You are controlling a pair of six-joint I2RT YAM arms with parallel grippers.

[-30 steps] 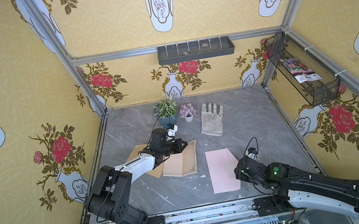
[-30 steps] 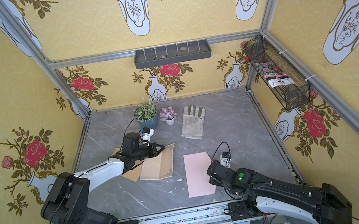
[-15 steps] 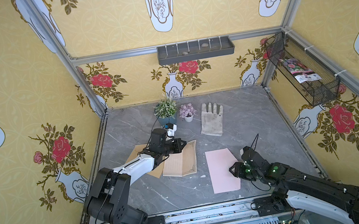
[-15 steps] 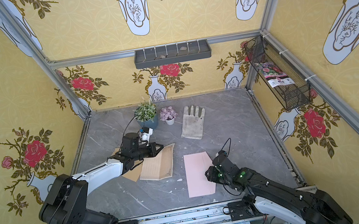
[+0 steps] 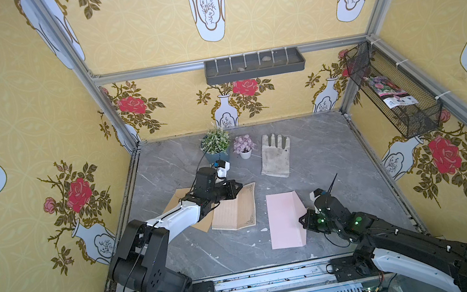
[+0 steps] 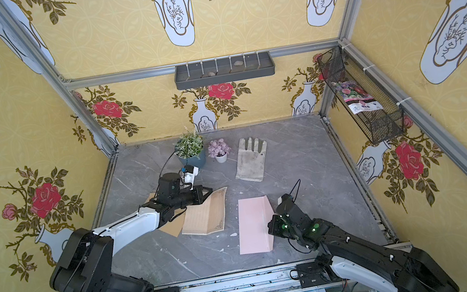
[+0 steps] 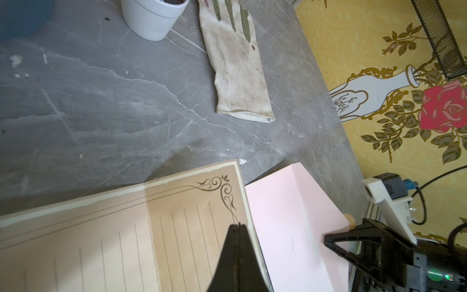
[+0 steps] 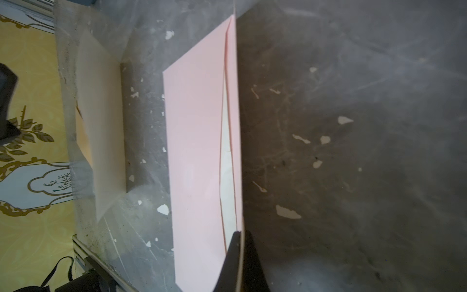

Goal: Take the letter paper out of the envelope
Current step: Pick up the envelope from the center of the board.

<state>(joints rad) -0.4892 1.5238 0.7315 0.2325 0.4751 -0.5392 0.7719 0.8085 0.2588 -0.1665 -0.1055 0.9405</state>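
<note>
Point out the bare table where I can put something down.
Widest bare table: between glove, pink envelope and right wall. Also the back-left corner beside the plant, and the strip between letter paper and front rail. Crowded: the middle, left gripper on letter paper, right gripper on pink envelope.

On my grey marbled bench (image 5: 322, 151) a soiled work glove (image 5: 275, 156) lies flat, near a pink-flowered plant in a white pot (image 5: 244, 148) and a leafy plant in a blue pot (image 5: 215, 145). A flower-printed packet (image 5: 392, 93) sits in the wire basket (image 5: 419, 123) on the wall.
</note>
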